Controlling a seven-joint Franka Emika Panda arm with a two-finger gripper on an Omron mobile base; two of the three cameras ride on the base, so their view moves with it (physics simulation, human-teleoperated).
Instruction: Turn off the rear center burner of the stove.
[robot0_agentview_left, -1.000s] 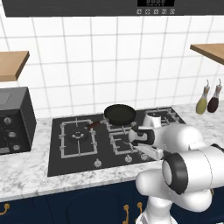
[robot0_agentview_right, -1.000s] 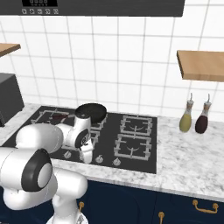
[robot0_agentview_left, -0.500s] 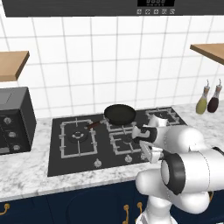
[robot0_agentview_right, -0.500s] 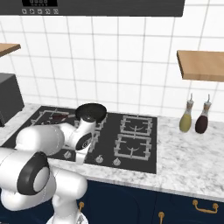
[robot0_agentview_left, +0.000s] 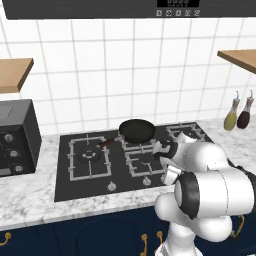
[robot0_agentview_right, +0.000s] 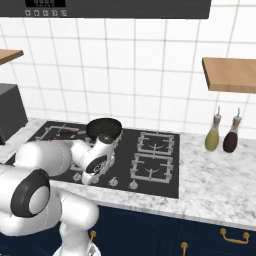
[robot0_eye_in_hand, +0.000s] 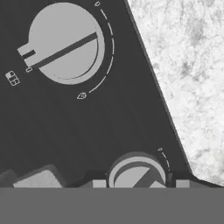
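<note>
2 silver knobs sit on the stove (robot0_agentview_left: 65, 172) in the hand view: the upper knob (robot0_eye_in_hand: 64, 43) with its bar slanted, and the lower knob (robot0_eye_in_hand: 137, 172) between the tips of the tool (robot0_eye_in_hand: 137, 184), spread on either side of it. In the left base view, left to right: microwave (robot0_agentview_left: 17, 137), black pan (robot0_agentview_left: 136, 130) (nothing visible inside) over the rear center burner (robot0_agentview_left: 131, 144), then 2 bottles (robot0_agentview_left: 238, 113) on the marble surface (robot0_agentview_left: 30, 200).
</note>
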